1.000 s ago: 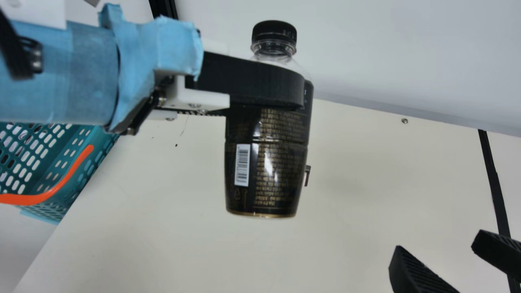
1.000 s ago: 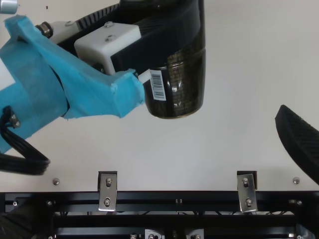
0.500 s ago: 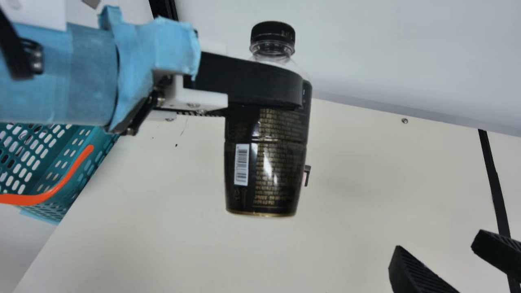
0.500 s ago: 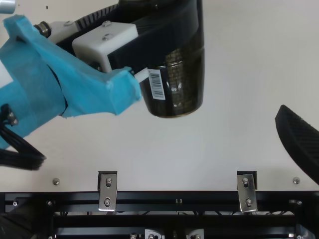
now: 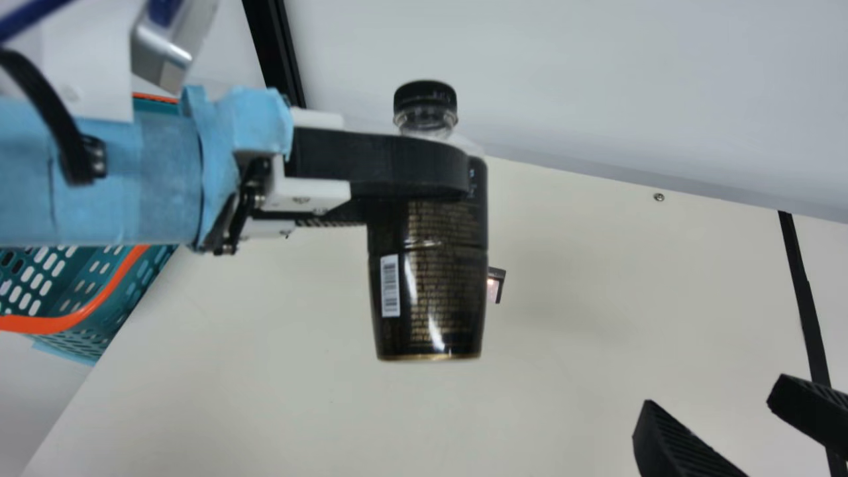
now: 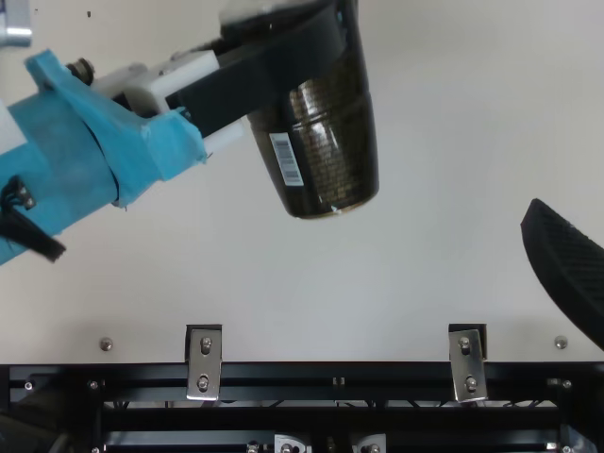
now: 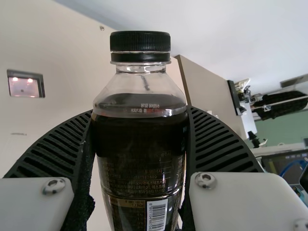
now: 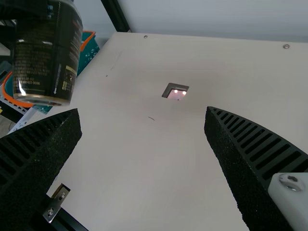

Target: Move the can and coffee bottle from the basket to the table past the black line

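While the left fingers (image 5: pixel 397 162) clasp the coffee bottle (image 5: pixel 427 285) above the counter (image 5: pixel 265 371), I'd carry it level past the black line (image 5: pixel 805 298) at three o'clock, clear of the wide-spread right fingers (image 5: pixel 676 440) at four.

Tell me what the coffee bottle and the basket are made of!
The coffee bottle looks like smooth, shiny plastic: its neck is see-through and its side glints, though it could be glass. The basket seems stiff, smooth plastic, with neat moulded slots.

robotics lab, blue-wrapped arm (image 5: pixel 99 179), black metal rail (image 6: pixel 283 381)
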